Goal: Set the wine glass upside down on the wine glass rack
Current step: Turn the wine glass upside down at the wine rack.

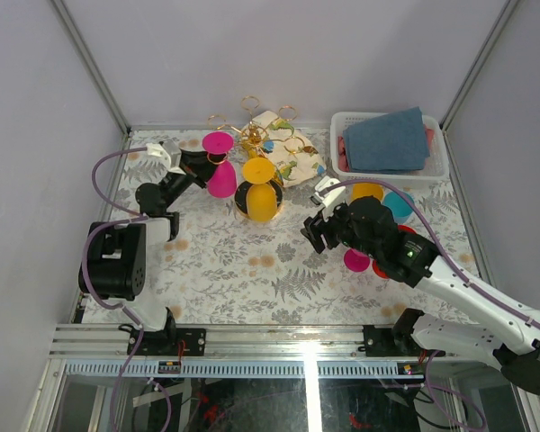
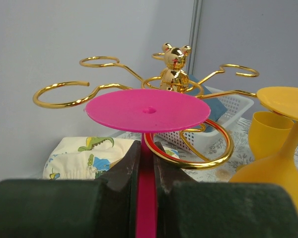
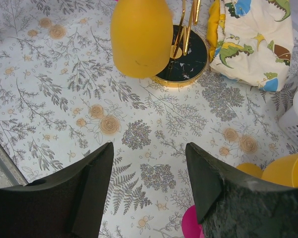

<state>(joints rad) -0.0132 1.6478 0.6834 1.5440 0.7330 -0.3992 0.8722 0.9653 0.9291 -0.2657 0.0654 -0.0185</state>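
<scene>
— Well, what is the left tool point(image 2: 146, 151) clamped on?
— The thin stem of the pink wine glass point(image 1: 220, 167). It is smooth matte plastic, held upside down with the flat round foot on top and the bowl below. It is just beside the wine glass rack point(image 1: 252, 135), on the rack's left.
— And the rack?
— Shiny gold wire, with curled loop arms spreading from a central post. Only the left wrist view shows a little gold bear point(image 2: 174, 67) on top and one loop curving just in front of the pink stem; whether the stem sits inside it I cannot tell. The right wrist view and the top view show the round black base point(image 3: 188, 59) with its gold rim.
— Anything on it?
— A yellow glass point(image 1: 262, 202) hangs bowl-down at the front, close to the pink one.
— The right tool point(image 3: 149, 158)?
— Fingers apart, gripping nothing, above the leaf-patterned worktop point(image 1: 252, 261). Near its arm are more coloured glasses point(image 1: 367, 191). By the rack's far side lie a dinosaur-print cloth point(image 1: 292, 160) and a white mesh basket point(image 1: 342, 121) holding a blue cloth point(image 1: 387, 139)
</scene>
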